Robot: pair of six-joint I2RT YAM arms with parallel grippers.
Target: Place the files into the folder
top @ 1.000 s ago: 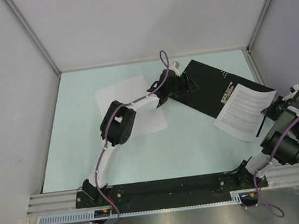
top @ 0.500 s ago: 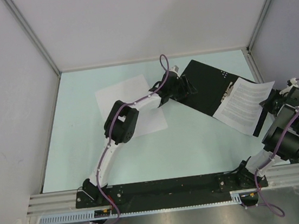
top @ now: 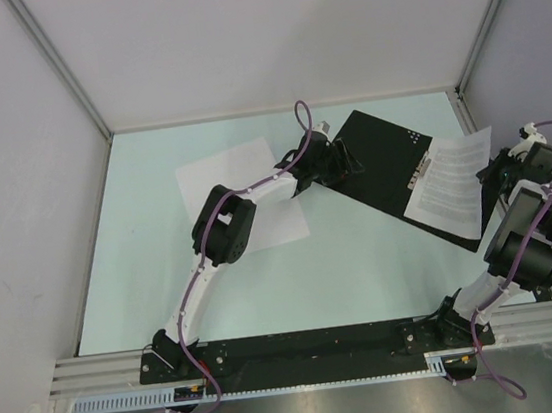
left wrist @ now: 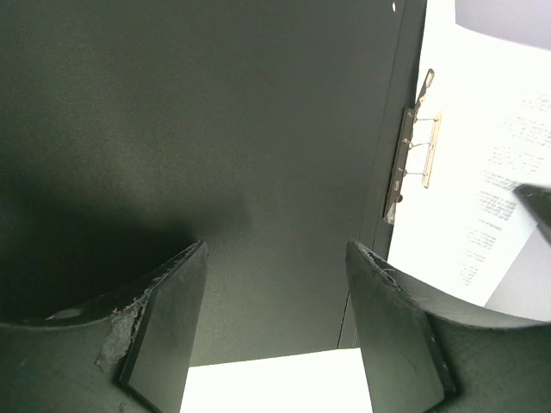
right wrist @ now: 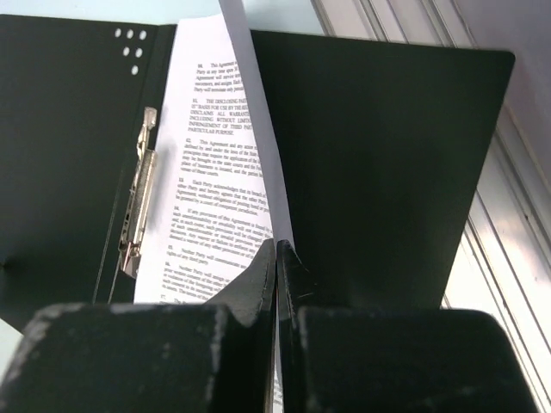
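The folder (top: 390, 152) lies open on the desk (top: 164, 281), with its black inside facing up. It sits slanted on the far right part of the desk. A metal clip (right wrist: 138, 202) runs down its middle fold. A few small white dots (right wrist: 129, 43) show in one corner.

The right gripper (right wrist: 275, 254) is pinched tight on one edge of the printed sheet (right wrist: 215, 146). This sheet is full of black lines of words. Most of it lies on the right half of the folder, just beside the metal clip. The pinched edge curls up off the folder toward the gripper.

The left gripper (left wrist: 274, 258) is over the left half of the folder, near its left edge. Its two fingers are spread apart and there is nothing between them. The pictures do not show if the fingers touch the folder.

Plain white paper (top: 214, 179) lies flat on the desk to the left of the folder. Part of it is hidden under the left arm. In the left wrist view, a bit of the bare desk shows right by the folder's edge. It is hard to tell how many white sheets there are.
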